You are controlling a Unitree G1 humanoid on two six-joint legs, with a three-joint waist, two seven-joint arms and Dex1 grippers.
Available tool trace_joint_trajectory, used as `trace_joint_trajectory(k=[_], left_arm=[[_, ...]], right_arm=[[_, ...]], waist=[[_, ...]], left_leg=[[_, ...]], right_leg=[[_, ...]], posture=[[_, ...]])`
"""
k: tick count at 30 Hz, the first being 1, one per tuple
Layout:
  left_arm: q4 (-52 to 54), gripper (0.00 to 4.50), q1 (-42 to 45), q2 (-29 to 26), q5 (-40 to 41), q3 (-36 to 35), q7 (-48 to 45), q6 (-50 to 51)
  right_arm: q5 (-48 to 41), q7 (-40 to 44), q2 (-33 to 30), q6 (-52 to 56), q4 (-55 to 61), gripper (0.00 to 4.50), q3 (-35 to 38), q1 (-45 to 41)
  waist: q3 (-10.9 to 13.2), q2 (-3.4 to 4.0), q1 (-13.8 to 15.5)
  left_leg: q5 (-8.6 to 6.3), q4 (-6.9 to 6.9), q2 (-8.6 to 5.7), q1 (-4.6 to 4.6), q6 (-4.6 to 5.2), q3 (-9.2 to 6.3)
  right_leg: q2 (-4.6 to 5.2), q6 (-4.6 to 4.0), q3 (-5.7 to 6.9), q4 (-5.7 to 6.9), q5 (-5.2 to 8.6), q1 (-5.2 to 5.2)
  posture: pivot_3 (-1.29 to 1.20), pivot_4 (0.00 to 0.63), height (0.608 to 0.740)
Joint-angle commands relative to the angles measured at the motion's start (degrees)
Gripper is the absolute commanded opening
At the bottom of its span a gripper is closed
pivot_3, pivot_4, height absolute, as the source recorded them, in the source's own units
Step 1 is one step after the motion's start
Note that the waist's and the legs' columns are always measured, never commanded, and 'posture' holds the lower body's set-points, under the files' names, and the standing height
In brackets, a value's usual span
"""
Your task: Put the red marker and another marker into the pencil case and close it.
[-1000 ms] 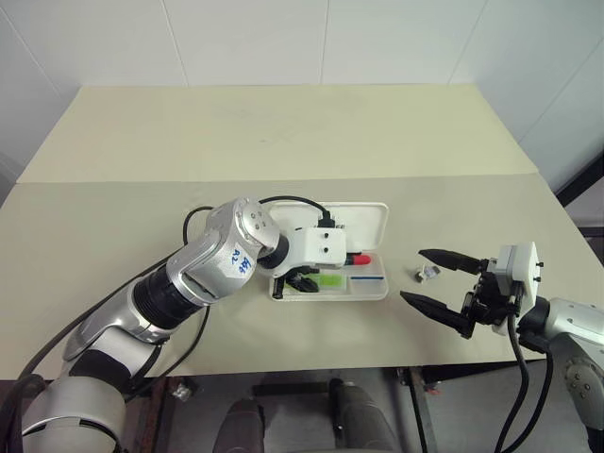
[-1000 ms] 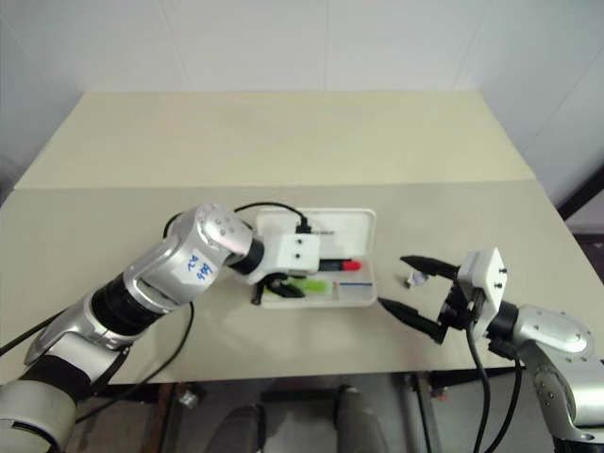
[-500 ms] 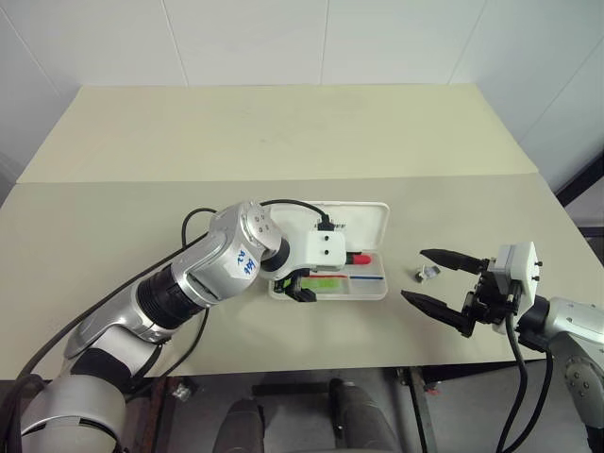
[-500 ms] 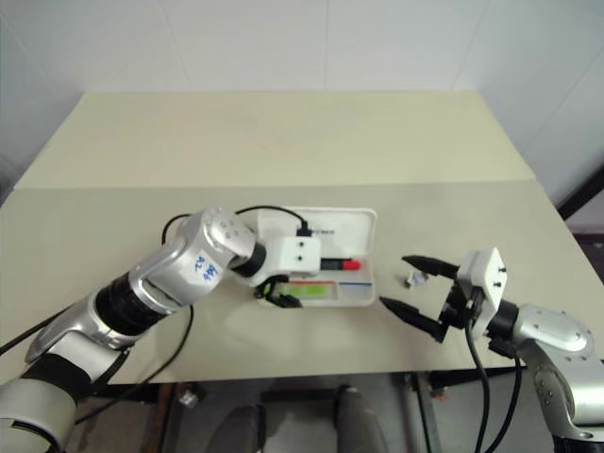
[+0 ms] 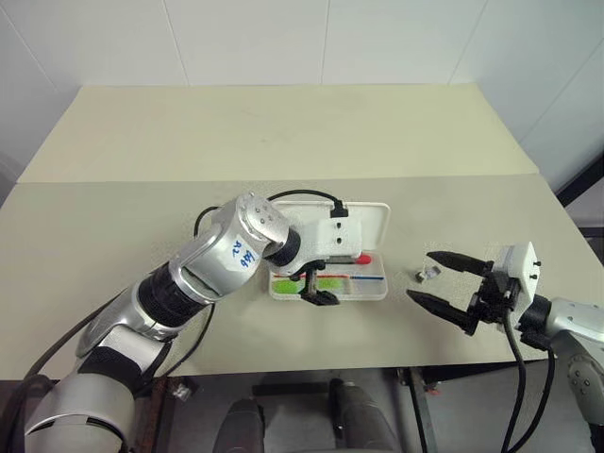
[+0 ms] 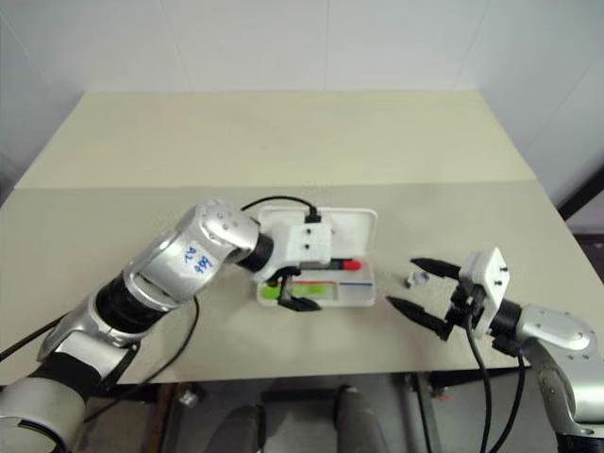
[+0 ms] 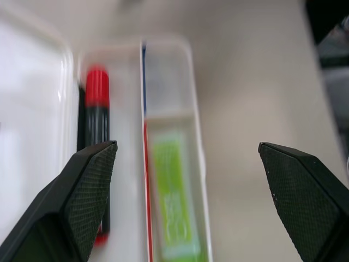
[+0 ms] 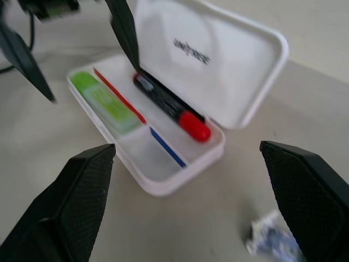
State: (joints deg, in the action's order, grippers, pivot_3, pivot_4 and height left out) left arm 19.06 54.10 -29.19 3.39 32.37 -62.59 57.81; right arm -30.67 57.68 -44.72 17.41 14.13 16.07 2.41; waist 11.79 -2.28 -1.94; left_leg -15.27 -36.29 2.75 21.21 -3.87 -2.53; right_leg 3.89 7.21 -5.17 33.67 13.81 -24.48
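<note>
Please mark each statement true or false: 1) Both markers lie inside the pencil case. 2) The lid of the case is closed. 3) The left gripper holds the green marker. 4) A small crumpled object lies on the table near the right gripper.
1) True: the red marker and the green marker lie in the pencil case.
2) False: the lid stands open.
3) False: the left gripper is open above it.
4) True: the small crumpled object lies by the right gripper.
</note>
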Motion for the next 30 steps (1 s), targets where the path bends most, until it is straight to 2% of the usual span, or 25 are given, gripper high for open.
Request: trace_joint_trajectory(k=[1,5,10,15,19,23,30], left_arm=[[1.7,4.47,-1.8,-0.8,2.6,-4.1,0.3,-4.5],[1.1,4.47,-3.6,-2.5,4.8,-6.2,-1.0,-8.5],[-0.9,4.47,-11.2,-6.8,11.0,-13.5,-8.1,-22.7],[-4.4,4.47,-16.3,-9.8,15.3,-18.8,-12.4,-29.9],[-8.7,4.47,-19.1,-12.3,14.9,-21.4,-14.6,-35.8],[-9.8,4.47,-20.5,-11.9,19.0,-24.9,-15.8,-37.2],[-10.3,4.47,-23.0,-13.8,24.3,-29.8,-19.1,-38.5]], right_arm=[[2.8,3.9,-4.0,-2.6,-4.0,4.50,0.0,-2.1],[4.5,7.9,-7.0,-2.8,-8.6,4.50,-2.1,-5.9],[9.4,15.1,-10.3,-4.0,-19.8,4.50,-9.5,-17.5],[12.3,22.7,-9.5,-7.3,-30.5,4.50,-14.9,-27.6],[16.0,27.0,-7.7,-11.8,-41.2,4.50,-19.1,-35.8],[19.7,30.4,-6.0,-15.9,-50.2,4.50,-22.4,-42.0],[25.6,33.5,-4.2,-24.0,-62.1,4.50,-26.7,-47.7]], waist=[[0.0,0.00,0.0],[0.0,-0.01,-0.3],[0.0,0.00,-1.6],[0.0,0.00,-1.5],[0.0,0.01,-1.5],[0.0,0.01,-1.5],[0.0,0.04,-1.6]], left_leg=[[0.00,0.00,0.00,-0.01,0.00,0.02],[0.01,-0.07,0.00,-0.05,0.01,0.06],[0.01,-0.10,0.00,-0.10,0.00,0.19],[0.02,-0.11,0.00,-0.10,0.02,0.19],[0.01,-0.17,0.00,-0.05,0.01,0.20],[0.01,-0.14,0.00,-0.03,0.01,0.21],[0.01,-0.13,0.00,-0.05,0.01,0.22]], right_leg=[[0.00,0.00,-0.01,0.00,0.00,0.00],[-0.02,0.00,-0.04,0.05,-0.05,0.00],[-0.01,0.02,-0.15,0.05,-0.11,0.03],[-0.04,0.02,-0.18,0.11,-0.11,0.01],[-0.03,0.05,-0.18,0.09,-0.13,0.01],[-0.03,0.07,-0.19,0.11,-0.14,-0.01],[-0.03,0.11,-0.19,0.14,-0.15,-0.02]], posture=[[0.00,0.150,0.740],[0.00,0.150,0.740],[0.00,0.150,0.740],[0.00,0.150,0.740],[0.00,0.150,0.740],[0.00,0.150,0.740],[0.00,0.150,0.740]])
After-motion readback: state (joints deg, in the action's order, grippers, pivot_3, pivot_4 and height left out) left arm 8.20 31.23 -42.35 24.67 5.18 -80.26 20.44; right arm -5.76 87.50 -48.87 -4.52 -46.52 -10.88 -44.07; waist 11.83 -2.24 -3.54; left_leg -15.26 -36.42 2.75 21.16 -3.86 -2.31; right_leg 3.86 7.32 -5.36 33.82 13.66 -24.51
